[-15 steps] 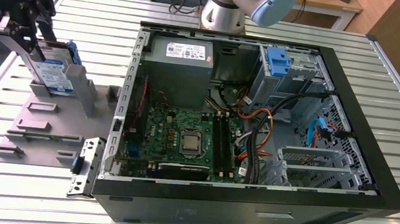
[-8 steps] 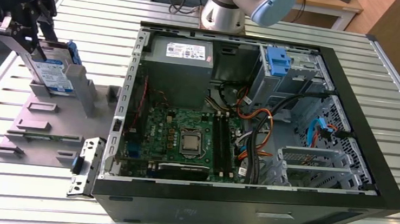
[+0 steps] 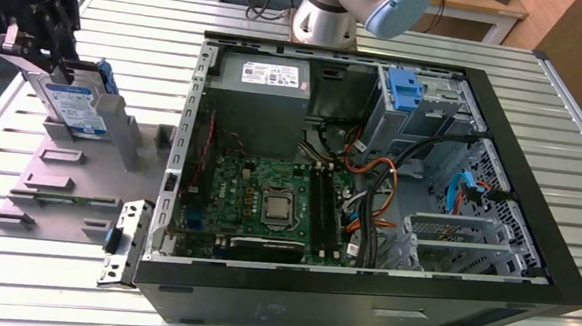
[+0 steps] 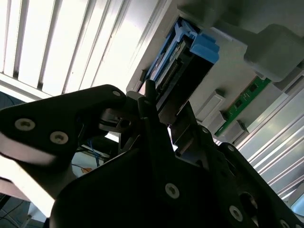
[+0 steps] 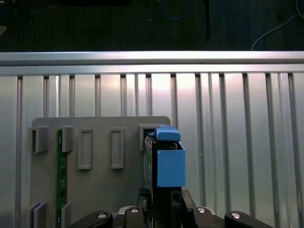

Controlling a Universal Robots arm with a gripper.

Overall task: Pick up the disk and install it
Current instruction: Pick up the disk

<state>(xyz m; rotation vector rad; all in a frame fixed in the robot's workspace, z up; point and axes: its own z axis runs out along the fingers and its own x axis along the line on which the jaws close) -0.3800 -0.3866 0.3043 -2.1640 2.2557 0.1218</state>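
Silver disk [image 3: 72, 108] stands upright in grey holder [image 3: 51, 189] slot near bench [image 3: 578, 133] edge, exterior view's left. Fingers [image 5: 142, 199] pinch its upper end. Judged best: lift straight, untilted, so blue bracket [image 5: 170, 164] clears slot walls.

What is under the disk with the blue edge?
A grey holder plate with slots, lying on the slatted metal table. The disk stands on edge in one slot, whose walls hide its bottom edge.

A robotics lab or workshop: a slotted aluminium table [image 3: 578, 133] carries an arm [image 3: 331, 12] at its far edge, an opened computer [image 3: 363, 304] and a grey jig plate [image 3: 57, 184].
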